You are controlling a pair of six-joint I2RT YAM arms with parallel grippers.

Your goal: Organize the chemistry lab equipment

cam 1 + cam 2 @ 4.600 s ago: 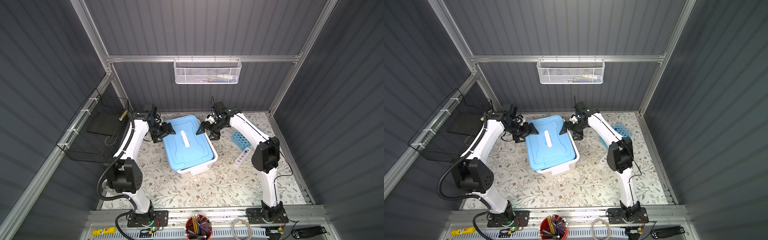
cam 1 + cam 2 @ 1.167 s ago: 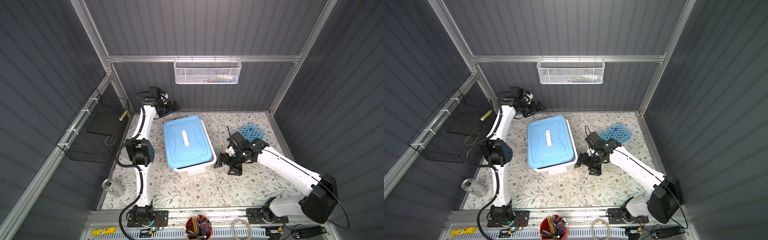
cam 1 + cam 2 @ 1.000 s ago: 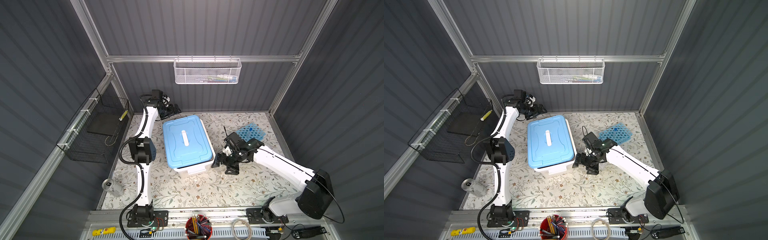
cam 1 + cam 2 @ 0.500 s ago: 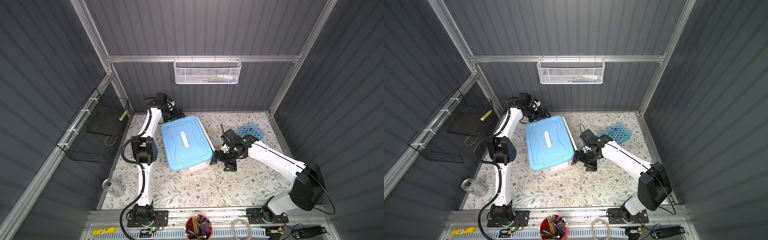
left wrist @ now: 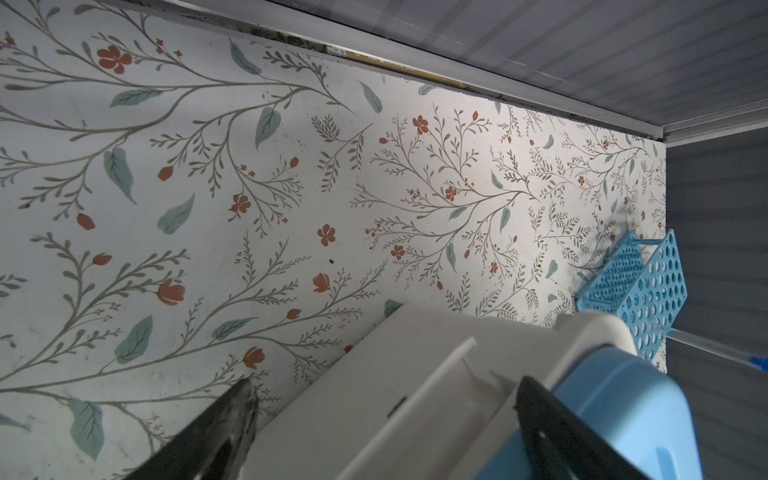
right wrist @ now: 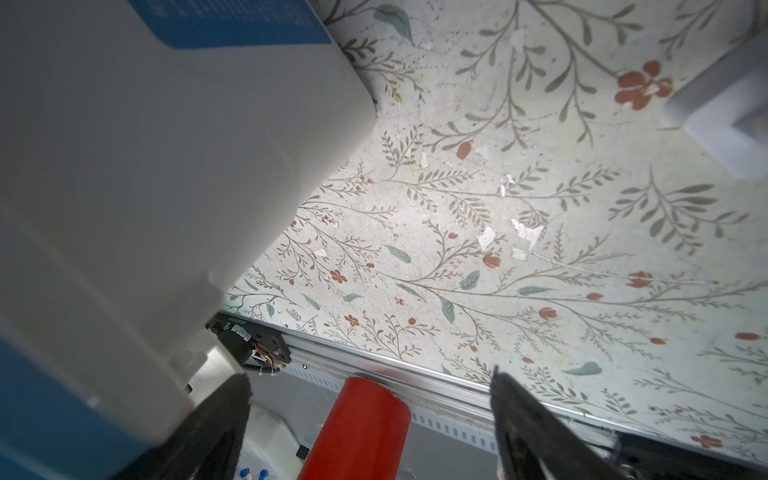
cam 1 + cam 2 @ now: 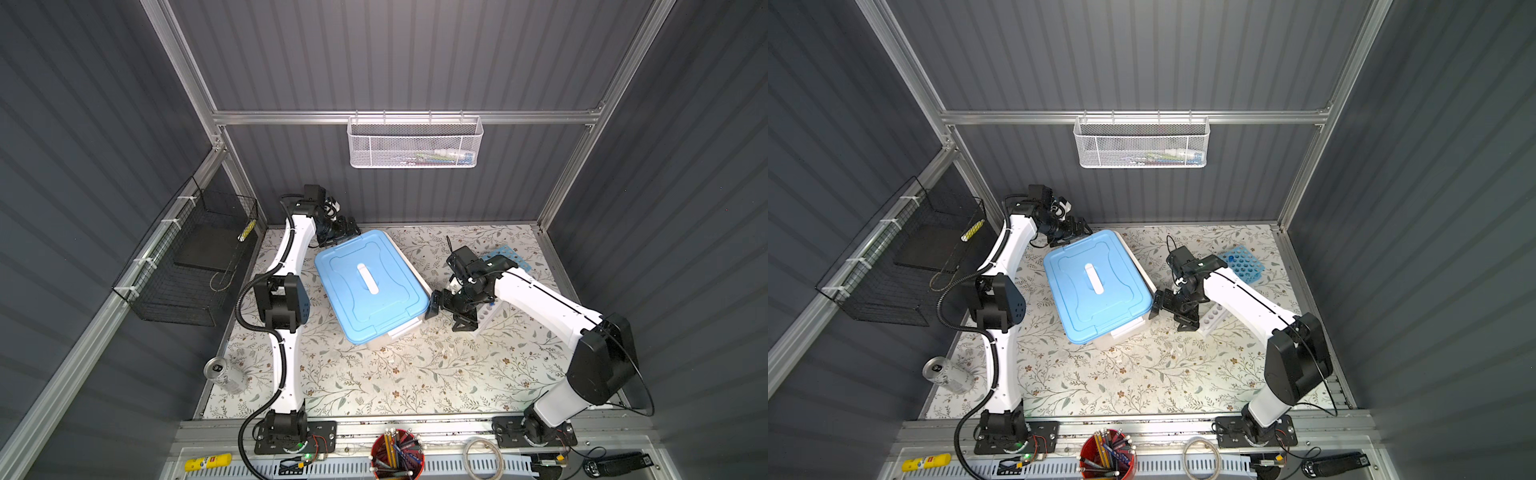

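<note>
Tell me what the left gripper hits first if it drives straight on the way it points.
The white bin, on its wall just below the blue lid: in the left wrist view it sits between the open jaws of the left gripper. Probably very close, though depth is unclear.

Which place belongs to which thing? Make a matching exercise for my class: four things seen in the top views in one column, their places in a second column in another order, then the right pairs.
Things
1. storage box with blue lid
2. blue test tube rack
3. drink can
4. red cup of pencils

Places
A. off the floral mat, at the front edge of the rig
B. left edge of the mat, near the front
C. middle of the mat
D. back right of the mat

Pairs: 1-C, 2-D, 3-B, 4-A
</note>
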